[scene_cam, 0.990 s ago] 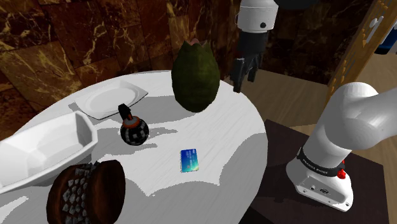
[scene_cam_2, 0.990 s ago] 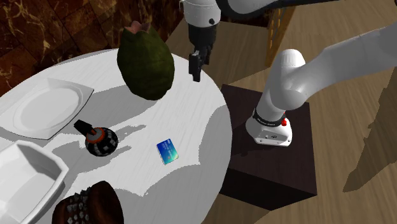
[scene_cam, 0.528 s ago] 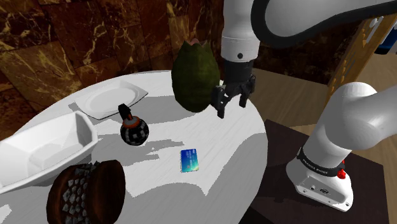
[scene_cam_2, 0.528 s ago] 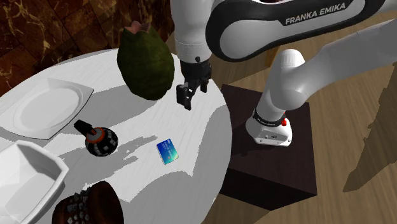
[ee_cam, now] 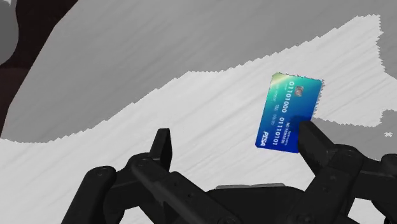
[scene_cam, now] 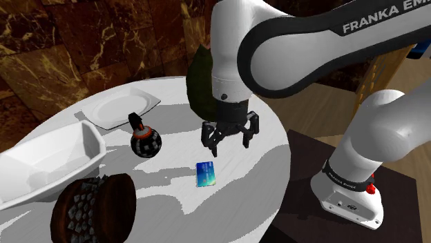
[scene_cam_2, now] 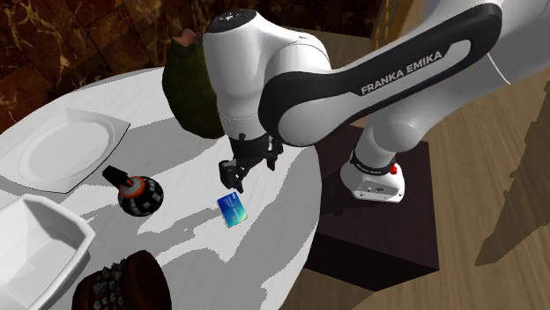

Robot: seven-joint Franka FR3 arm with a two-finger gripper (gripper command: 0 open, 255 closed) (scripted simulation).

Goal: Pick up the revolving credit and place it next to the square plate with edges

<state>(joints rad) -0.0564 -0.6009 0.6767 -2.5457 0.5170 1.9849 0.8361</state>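
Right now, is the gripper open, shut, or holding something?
Gripper: open, fingers apart, holding nothing; the blue card lies on the table, not grasped.

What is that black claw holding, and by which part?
Nothing. The gripper is open above the white table, and the blue card lies flat on it, unclasped.

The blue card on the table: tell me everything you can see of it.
The card is a thin rectangle, blue shading to green at one end, printed with white digits and lettering. It lies flat and face up on the white table, touching no other object. The open gripper hangs just above, not clasping it.
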